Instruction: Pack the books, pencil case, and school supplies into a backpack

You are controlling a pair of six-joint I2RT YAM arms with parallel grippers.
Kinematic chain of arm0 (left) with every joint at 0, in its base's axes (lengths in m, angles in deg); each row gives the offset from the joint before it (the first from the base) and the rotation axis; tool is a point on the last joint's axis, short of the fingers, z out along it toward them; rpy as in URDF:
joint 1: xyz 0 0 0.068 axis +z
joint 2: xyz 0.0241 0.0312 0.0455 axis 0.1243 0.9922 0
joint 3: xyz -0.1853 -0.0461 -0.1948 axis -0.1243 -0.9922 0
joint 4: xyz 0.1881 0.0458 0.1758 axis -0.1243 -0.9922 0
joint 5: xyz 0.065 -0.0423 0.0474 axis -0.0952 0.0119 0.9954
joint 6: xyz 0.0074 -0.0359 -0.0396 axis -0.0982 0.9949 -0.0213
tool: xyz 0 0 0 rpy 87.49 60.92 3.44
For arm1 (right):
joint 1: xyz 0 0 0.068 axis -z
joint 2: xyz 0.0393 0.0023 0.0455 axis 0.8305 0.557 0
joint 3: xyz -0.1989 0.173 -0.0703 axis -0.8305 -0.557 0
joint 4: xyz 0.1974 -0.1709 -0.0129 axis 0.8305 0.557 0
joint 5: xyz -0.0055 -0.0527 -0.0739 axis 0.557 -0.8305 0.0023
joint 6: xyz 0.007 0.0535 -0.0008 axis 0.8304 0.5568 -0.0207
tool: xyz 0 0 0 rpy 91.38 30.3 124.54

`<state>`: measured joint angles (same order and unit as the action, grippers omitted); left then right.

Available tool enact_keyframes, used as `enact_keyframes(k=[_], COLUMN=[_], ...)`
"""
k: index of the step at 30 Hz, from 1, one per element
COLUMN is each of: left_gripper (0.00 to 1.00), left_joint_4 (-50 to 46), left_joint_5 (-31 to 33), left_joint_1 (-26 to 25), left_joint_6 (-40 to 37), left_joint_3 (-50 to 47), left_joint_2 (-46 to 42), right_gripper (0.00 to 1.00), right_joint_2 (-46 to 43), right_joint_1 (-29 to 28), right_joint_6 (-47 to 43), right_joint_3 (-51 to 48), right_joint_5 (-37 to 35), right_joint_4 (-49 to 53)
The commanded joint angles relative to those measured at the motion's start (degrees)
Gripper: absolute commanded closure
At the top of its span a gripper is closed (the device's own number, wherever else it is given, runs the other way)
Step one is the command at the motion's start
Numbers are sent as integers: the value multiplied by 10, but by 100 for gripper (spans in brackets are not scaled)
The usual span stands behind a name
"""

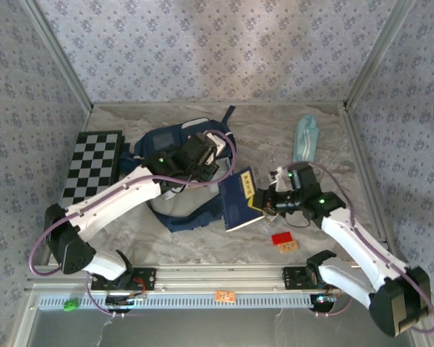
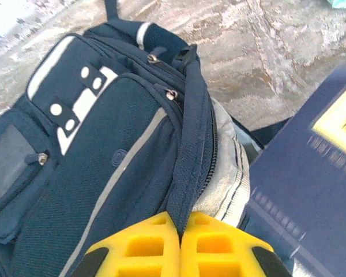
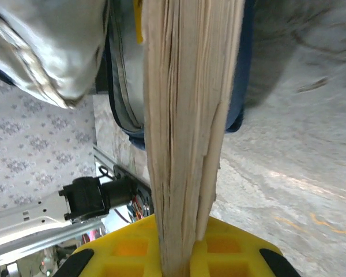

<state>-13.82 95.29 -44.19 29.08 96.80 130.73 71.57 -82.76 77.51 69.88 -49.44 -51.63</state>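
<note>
"Well, how does the left gripper stand?"

"Closed. Its yellow fingers are pressed together with a dark strap pinched between them. The strap runs up along the zip edge of the backpack."

"And the backpack itself?"

"It lies on the marbled table, navy front up, showing its white patches and thin pale stripe. From above, the backpack sits left of centre with the left gripper over its right side. Its long straps trail toward the near edge."

"The right gripper?"

"Clamped on a book, gripping it by the page edges, so the book stands on edge between the fingers. In the top view the right gripper holds the navy book tilted, just right of the backpack and above its straps. The left wrist view shows a yellow label on the cover."

"One book or several?"

"I cannot tell. The pages look like separate bundles, but only one cover is plain."

"Further out?"

"The pale teal pencil case lies at the far right, well apart from the backpack. A checkered board rests just beside the backpack on the left. A small red piece lies on the table near the right arm."
</note>
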Motion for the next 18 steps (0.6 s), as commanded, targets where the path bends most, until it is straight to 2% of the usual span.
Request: enact_keyframes(k=[1, 5, 9, 14, 18], left_gripper=[100, 100, 100, 100, 100], left_joint_4=[32, 53, 58, 73, 77], left_joint_5=[32, 28, 17, -1, -13], left_joint_1=[3, 7, 10, 14, 23], left_joint_6=[7, 24, 35, 52, 74], left_joint_3=[52, 64, 78, 78, 68], left_joint_2=[-7, -12, -16, -23, -26], right_gripper=[99, 98, 99, 97, 92], right_joint_2=[43, 128, 241, 354, 422], right_joint_1=[-49, -105, -134, -146, -142], right_joint_6=[79, 105, 121, 99, 98], right_joint_3=[-3, 14, 71, 148, 191], right_joint_5=[-61, -132, -137, -193, -200], right_joint_4=[-178, -298, -390, -409, -424])
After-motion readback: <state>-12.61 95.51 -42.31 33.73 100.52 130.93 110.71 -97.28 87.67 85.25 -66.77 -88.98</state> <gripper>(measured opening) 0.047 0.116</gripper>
